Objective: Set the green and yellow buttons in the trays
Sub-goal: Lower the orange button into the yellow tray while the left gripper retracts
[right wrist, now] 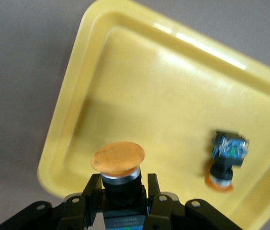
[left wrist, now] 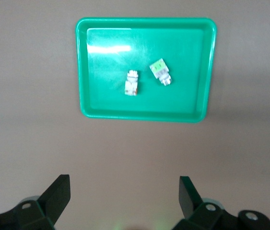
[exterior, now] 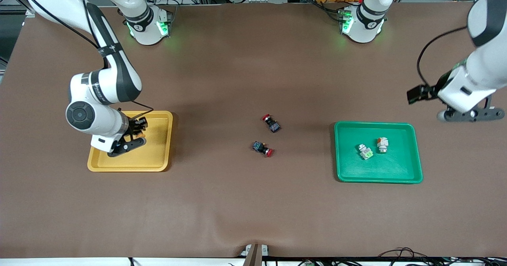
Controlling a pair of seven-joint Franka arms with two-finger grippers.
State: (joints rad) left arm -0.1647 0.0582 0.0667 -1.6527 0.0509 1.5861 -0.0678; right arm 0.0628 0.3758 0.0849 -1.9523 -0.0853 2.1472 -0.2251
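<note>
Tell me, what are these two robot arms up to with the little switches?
They are sorting push-buttons into trays. The right gripper, over the yellow tray, is shut on an orange-yellow capped button; another one already lies in that tray. The green tray holds two pale switches, one green-faced, one orange-faced. The left gripper is moving, open, up beside the green tray. Two red-capped switches lie on the table between the trays.

Yellow tray point(exterior: 158, 167) partly hidden by arm
</note>
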